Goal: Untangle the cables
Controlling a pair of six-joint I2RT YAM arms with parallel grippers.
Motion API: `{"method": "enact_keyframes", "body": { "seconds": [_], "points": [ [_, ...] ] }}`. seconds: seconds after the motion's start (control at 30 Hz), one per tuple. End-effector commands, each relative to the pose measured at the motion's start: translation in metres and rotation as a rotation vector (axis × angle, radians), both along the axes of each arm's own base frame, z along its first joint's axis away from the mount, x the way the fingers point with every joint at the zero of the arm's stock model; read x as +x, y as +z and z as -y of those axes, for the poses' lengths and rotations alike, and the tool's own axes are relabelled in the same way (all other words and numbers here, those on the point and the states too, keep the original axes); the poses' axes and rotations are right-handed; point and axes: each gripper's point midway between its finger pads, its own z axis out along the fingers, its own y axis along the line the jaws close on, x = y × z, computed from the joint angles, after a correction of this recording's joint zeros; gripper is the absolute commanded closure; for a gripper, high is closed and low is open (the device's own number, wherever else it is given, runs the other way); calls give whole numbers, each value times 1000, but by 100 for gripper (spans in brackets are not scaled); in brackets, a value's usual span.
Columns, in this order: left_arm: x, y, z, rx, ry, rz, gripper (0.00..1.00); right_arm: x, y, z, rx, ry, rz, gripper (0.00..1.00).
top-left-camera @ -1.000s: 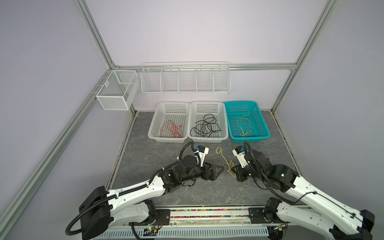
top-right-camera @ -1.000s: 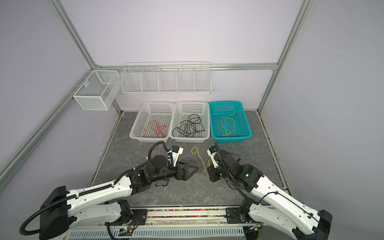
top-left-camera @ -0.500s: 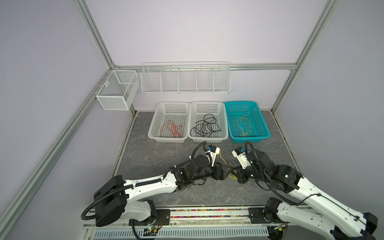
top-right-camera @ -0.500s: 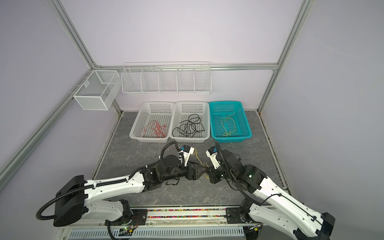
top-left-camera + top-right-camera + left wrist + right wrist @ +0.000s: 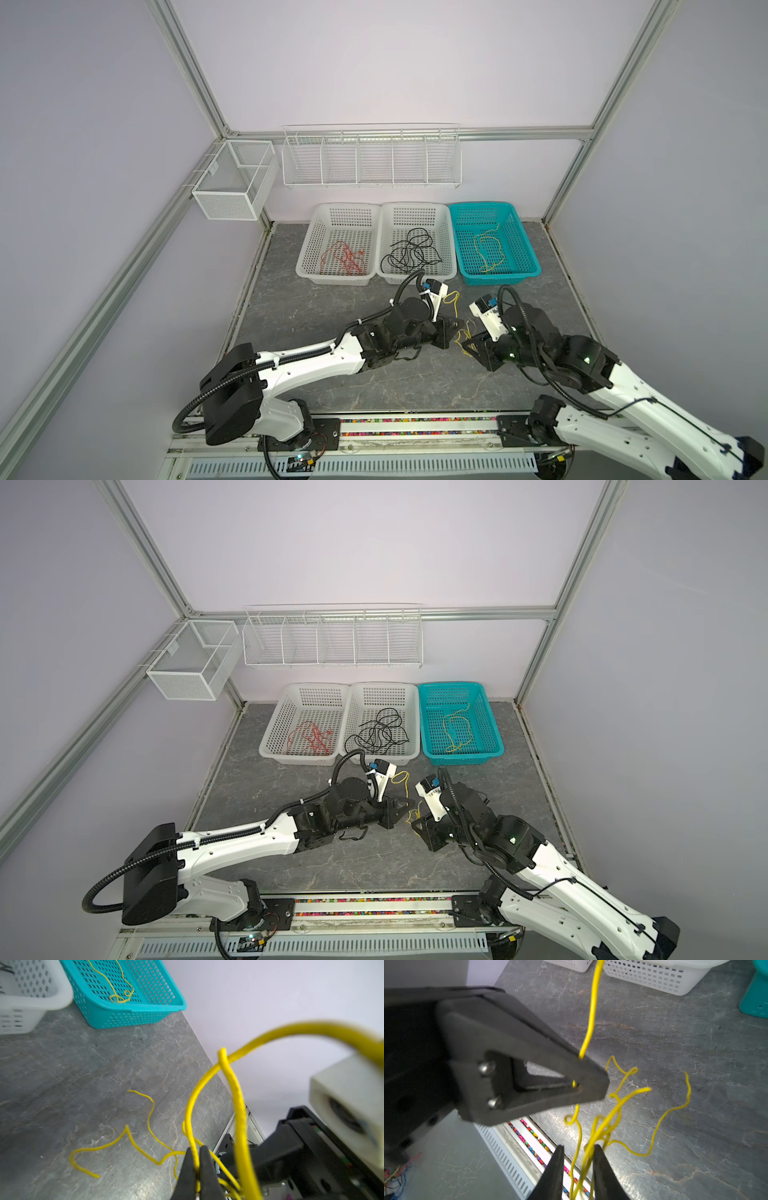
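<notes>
red cables: coiled, white basket | black cables: next basket | yellow cables (tangled): partly off tabletop

You are working inside a booth with plain pale lilac walls, evenly lit with no hard shadows and framed by aluminium profiles. The tabletop under the left gripper and the right gripper is grey, veined like stone. Well beyond both, on the back wall, hangs a white wire rack split into five compartments. Beyond the left gripper and off to its outer side, a white mesh box hooks onto the side profile. Behind both, along the table's near edge, runs a white slotted duct.
</notes>
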Motion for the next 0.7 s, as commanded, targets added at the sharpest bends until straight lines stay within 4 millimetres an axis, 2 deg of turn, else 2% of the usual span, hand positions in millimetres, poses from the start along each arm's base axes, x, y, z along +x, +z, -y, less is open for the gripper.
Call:
{"method": "enact_keyframes", "body": {
  "seconds": [0.0,0.1,0.23,0.37,0.53,0.67],
  "points": [
    [19,28,-10,-49,52,-2,100,-2,3,14,20,-50,39,48],
    [20,44,-11,-62,44,2,100,-7,7,17,72,-43,75,33],
    [16,66,-8,-86,15,8,100,-9,-3,16,109,-21,109,24],
    [13,80,-6,-111,3,-4,100,-8,-12,-2,146,38,106,20],
    [12,92,-7,-138,4,-18,100,3,-3,-22,205,69,168,17],
    [11,96,-7,-153,5,-26,100,19,3,-24,189,48,264,18]
  ]
}}
